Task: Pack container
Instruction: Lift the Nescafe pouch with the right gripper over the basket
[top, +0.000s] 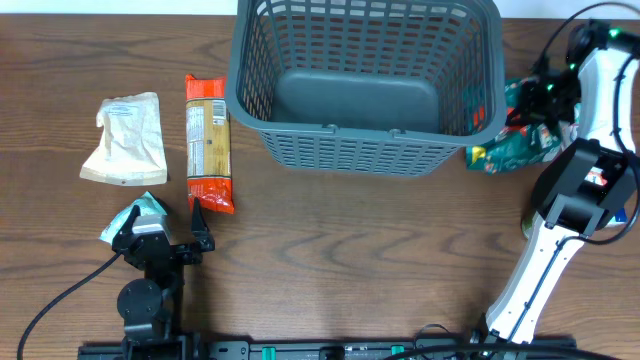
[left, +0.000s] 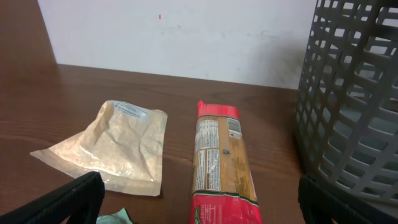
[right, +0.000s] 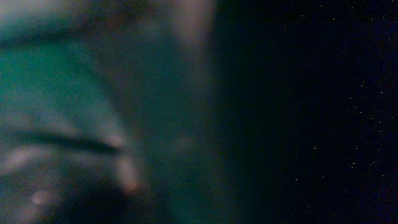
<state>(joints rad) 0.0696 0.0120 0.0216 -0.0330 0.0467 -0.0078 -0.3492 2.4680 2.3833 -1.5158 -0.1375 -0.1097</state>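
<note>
Green snack packet (right: 74, 93) blurs against my right wrist lens; my right gripper (top: 537, 108) is clamped shut on it, just right of the container (top: 360, 150), a dark grey basket at the far edge of the table (top: 350, 250); my left gripper (top: 165, 220) stands spread wide, holding nothing, near a red packet (top: 209, 140) and a beige pouch (top: 127, 140), both left of the basket.

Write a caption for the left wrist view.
Open left gripper facing a beige pouch, a red packet and the container.
</note>
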